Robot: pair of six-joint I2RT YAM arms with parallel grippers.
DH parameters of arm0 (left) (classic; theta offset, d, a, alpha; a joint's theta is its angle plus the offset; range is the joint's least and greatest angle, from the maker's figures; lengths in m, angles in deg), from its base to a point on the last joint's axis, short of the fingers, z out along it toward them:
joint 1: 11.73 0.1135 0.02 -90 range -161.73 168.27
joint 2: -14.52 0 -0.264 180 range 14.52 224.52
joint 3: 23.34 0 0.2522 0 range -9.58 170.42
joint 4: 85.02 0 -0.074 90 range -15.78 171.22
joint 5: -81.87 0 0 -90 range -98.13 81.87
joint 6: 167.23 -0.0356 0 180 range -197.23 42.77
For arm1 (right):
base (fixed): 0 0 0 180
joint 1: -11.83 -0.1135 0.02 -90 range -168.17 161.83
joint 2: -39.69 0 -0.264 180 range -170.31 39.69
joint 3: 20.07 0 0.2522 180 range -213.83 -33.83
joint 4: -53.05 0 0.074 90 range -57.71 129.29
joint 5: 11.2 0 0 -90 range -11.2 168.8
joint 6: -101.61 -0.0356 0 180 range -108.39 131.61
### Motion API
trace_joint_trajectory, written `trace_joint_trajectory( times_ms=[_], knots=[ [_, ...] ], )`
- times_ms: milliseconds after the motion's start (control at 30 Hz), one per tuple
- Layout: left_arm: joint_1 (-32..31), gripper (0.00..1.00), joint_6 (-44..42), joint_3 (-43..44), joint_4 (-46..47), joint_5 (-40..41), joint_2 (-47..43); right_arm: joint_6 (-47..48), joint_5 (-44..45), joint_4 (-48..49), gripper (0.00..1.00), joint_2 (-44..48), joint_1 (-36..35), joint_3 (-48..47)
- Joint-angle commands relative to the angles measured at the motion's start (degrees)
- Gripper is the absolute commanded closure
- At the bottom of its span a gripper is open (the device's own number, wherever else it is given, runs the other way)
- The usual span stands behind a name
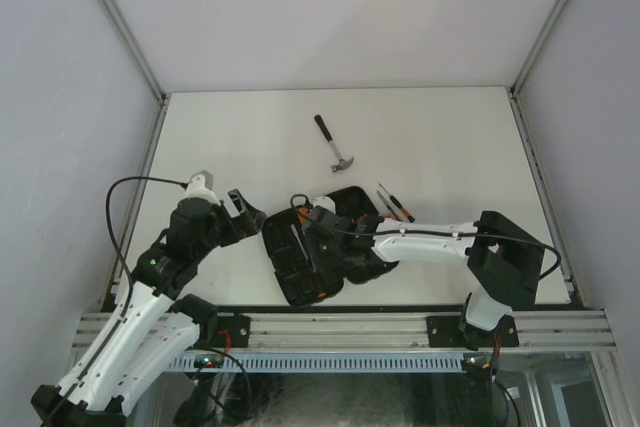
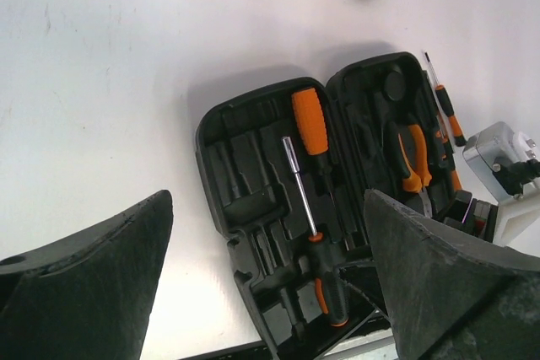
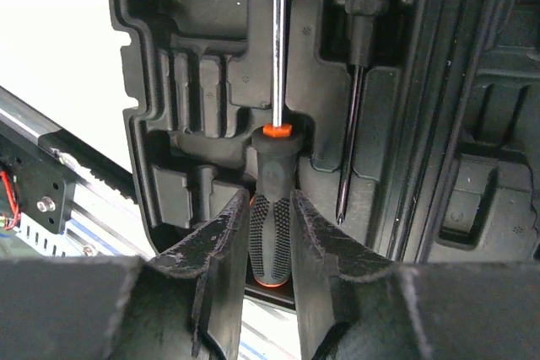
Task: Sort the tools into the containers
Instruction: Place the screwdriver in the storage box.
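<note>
The black tool case lies open near the table's front edge, its two halves side by side. My right gripper reaches into it, closing on the handle of the black-handled screwdriver, which lies in a moulded slot. In the case I also see an orange-handled screwdriver and orange-handled pliers. Two slim screwdrivers lie on the table by the case's right side. The claw hammer lies farther back. My left gripper hangs open to the left of the case, holding nothing.
The thin shaft of the orange-handled screwdriver sits in the slot beside the black-handled screwdriver. The aluminium rail runs along the front edge just below the case. White walls enclose the table on three sides.
</note>
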State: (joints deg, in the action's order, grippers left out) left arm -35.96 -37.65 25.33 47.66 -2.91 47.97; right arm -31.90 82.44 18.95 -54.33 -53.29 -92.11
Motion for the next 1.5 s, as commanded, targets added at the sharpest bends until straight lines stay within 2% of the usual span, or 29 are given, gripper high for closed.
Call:
trace_joint_trajectory(
  times_ms=[0, 533, 833, 1100, 1467],
  knots=[
    [0.3, 0.03, -0.2, -0.3, 3.4, -1.0, 0.1, -0.2, 0.9, -1.2, 0.76, -0.7, -0.4, -2.6],
    [0.3, 0.05, -0.1, -2.7, 4.9, -1.9, 1.1, -0.1, -2.3, -0.5, 0.81, -3.5, -0.1, -3.2],
    [0.3, 0.06, -0.1, -5.0, 6.4, -3.4, 1.1, -0.5, -2.1, -5.1, 0.86, -6.5, -0.1, -5.7],
    [0.3, 0.12, 2.6, -6.3, 5.4, -5.1, 2.4, -2.3, -0.2, -8.9, 0.89, -7.9, -0.3, -5.8],
    [0.2, 0.28, 8.3, -8.0, 9.5, -7.9, 7.9, -0.9, 1.0, -9.4, 0.92, -7.8, -1.5, -5.8]
  ],
)
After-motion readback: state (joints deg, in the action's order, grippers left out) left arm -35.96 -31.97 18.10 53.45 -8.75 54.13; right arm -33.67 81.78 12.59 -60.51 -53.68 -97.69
